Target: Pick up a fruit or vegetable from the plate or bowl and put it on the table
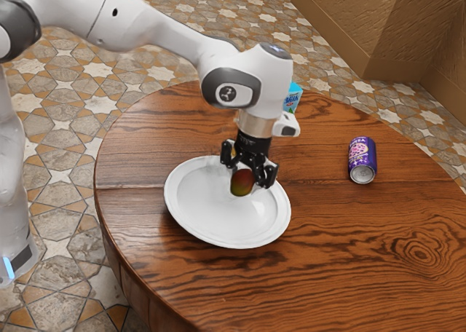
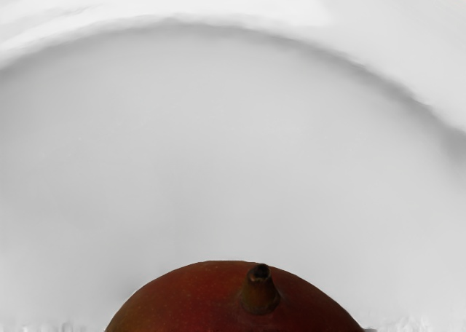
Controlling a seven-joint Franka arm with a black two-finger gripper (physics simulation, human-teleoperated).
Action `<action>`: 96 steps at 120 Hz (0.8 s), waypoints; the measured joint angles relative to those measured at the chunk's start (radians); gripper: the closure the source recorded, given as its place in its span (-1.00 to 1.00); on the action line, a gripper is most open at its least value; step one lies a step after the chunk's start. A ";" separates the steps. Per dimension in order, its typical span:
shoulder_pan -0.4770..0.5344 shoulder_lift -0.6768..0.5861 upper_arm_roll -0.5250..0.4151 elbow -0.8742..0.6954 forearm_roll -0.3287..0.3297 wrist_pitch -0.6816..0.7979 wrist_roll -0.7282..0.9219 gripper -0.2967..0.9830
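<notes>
Gripper [image 1: 248,175] open, fingers astride the mango [image 1: 242,183], over the far part of the plate [image 1: 175,204], toward the exterior view's right! Probably firm, fairly heavy, smooth enough to slip: squeeze its widest middle.

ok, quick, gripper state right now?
Gripper: open, fingers standing apart, not closed on the mango.

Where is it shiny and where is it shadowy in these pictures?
Wrist view: the plate's rim glows almost white, soft grey shading curves inside it, and the fruit looks dark red; exterior view: the table's side looks darker than its top.
</notes>
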 joint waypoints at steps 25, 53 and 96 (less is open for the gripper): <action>-0.082 0.212 -0.150 0.416 0.092 -0.121 -0.006 0.08; -0.125 0.596 -0.150 0.926 0.191 -0.282 -0.005 0.08; -0.137 0.720 -0.148 1.080 0.242 -0.400 -0.001 -0.38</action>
